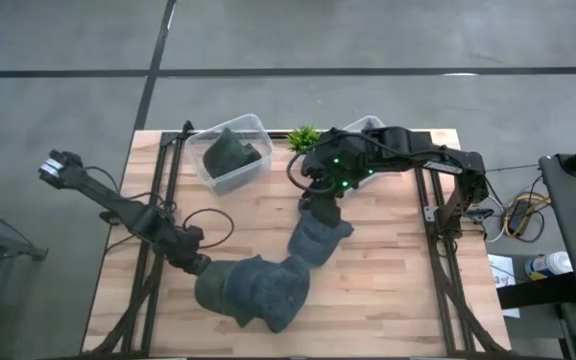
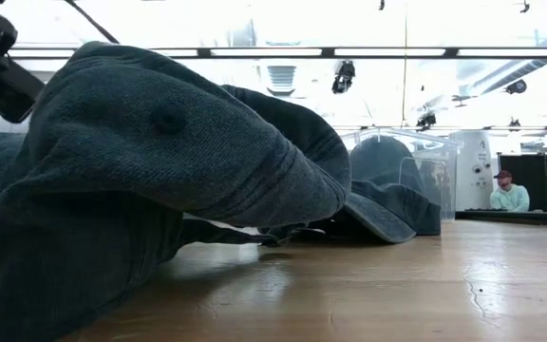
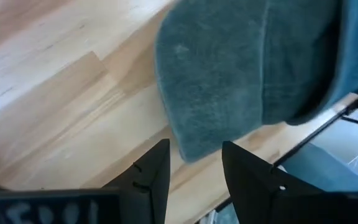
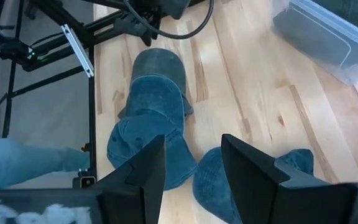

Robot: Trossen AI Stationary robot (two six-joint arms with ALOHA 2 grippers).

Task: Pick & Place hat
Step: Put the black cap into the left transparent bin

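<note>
From above I see three denim hats (image 1: 253,290) lying on the wooden table (image 1: 388,290). My left gripper (image 1: 200,266) sits beside the two nearer hats, jaws apart, empty. My right gripper (image 1: 323,205) hovers over the other hat (image 1: 318,240), jaws parted, holding nothing.

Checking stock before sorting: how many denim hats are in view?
4, maybe more hidden: one hat in the clear bin, one mid-table under the right gripper, two at the front edge.

Just ahead of the left gripper (image 1: 200,268), two hats are laid on the table (image 1: 388,280). A third hat (image 1: 318,240) is set directly below the right gripper (image 1: 324,208). Beyond them, a bin (image 1: 230,150) is placed holding a fourth hat (image 1: 230,157).
</note>
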